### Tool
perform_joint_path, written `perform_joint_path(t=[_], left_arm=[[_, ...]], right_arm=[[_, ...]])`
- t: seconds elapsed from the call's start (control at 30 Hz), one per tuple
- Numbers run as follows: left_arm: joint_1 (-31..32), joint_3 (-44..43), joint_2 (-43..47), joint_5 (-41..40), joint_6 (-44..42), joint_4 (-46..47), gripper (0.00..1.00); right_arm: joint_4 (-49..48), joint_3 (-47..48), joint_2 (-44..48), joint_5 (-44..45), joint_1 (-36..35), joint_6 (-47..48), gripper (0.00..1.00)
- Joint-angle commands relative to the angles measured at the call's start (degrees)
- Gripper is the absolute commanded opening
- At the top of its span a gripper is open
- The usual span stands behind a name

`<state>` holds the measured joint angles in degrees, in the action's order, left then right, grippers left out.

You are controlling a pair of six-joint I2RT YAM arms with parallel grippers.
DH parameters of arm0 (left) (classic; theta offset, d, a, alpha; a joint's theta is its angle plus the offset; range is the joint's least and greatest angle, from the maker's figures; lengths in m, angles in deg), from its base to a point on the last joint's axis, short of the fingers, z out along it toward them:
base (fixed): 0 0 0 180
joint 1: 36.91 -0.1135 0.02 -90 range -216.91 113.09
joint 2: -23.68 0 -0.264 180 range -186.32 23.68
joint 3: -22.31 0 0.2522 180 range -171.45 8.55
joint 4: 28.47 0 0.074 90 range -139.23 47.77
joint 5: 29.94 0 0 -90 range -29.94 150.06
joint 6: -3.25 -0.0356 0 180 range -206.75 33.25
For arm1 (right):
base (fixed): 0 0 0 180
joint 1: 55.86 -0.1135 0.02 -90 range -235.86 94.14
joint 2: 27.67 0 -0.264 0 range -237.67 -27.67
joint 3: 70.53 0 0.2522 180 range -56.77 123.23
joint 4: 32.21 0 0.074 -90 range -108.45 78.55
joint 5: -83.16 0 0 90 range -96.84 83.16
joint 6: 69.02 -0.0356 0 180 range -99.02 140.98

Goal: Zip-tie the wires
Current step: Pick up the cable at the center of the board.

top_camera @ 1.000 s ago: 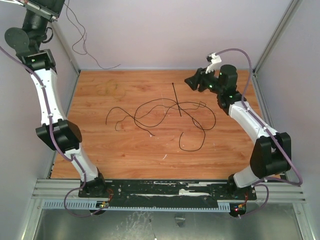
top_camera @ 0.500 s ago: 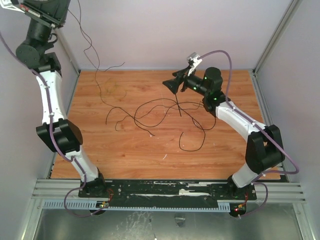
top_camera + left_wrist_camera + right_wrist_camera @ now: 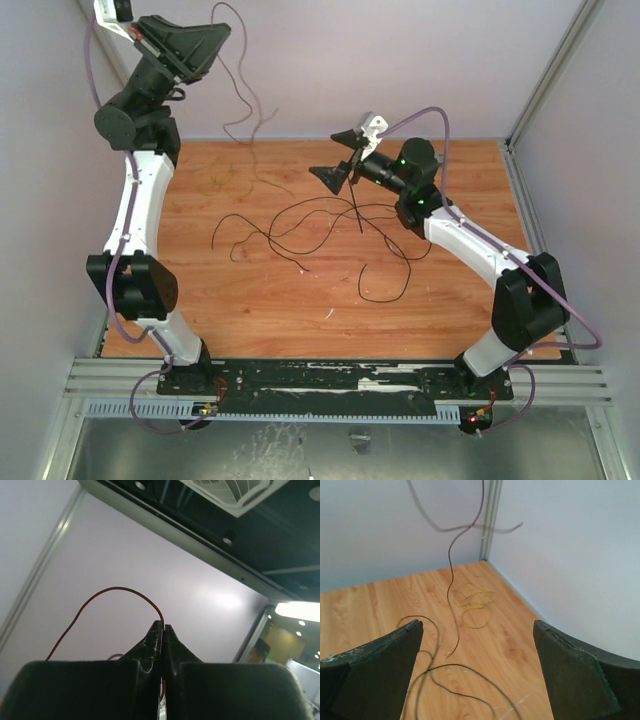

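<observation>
Wide-spread right claw above wires, clear of walls

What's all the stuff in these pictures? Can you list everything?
wires: one loose tangle, dark brown-black, middle of the table, one strand held up at the back left
zip tie: one, black, straight, crossing the tangle
yellow loops: one small tangle, yellow, far left of the table
table: one, orange-brown wood
left arm, right arm: white and black, bases at the near edge
left end effector: black, raised high, shut on the wires
right end effector: black, open, above the zip tie's far end
</observation>
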<state>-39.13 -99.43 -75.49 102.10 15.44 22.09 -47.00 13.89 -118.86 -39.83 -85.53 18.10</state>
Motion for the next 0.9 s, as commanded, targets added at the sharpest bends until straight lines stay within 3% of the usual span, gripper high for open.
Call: perform_joint_path(t=[0.0, 0.2, 0.3, 0.4, 0.57, 0.7, 0.87], left_arm=[[3.58, 2.23, 4.29, 1.94, -4.06, 0.9, 0.01], [8.94, 3.07, 4.87, 1.95, -4.73, 1.12, 0.01], [10.91, 3.04, 4.74, 2.05, -4.87, 1.17, 0.02], [12.22, 2.96, 4.61, 2.07, -5.17, 1.15, 0.02], [14.07, 2.97, 4.34, 2.06, -5.35, 1.18, 0.02], [14.99, 2.96, 4.4, 2.5, -5.26, 1.16, 0.03], [15.14, 2.64, 5.05, 2.25, -5.92, 1.22, 0.03]], right_arm=[[-2.33, -1.7, 4.76, 3.2, -0.36, 14.68, 0.94], [-4.05, -7.86, 7.53, 4.93, -1.84, 31.28, 0.94], [-4.63, -10.88, 9.11, 4.6, -3.13, 39.04, 0.99], [-3.59, -13.07, 11.26, 4.36, -3.97, 42.75, 0.99], [-3.45, -15.42, 14.96, 6.14, -4.0, 39.82, 0.99], [1.36, -13.44, 17.54, 11.98, -4.01, 30.63, 0.99], [10.37, -9.21, 19.13, 7.63, -3.99, 21.0, 0.99]])
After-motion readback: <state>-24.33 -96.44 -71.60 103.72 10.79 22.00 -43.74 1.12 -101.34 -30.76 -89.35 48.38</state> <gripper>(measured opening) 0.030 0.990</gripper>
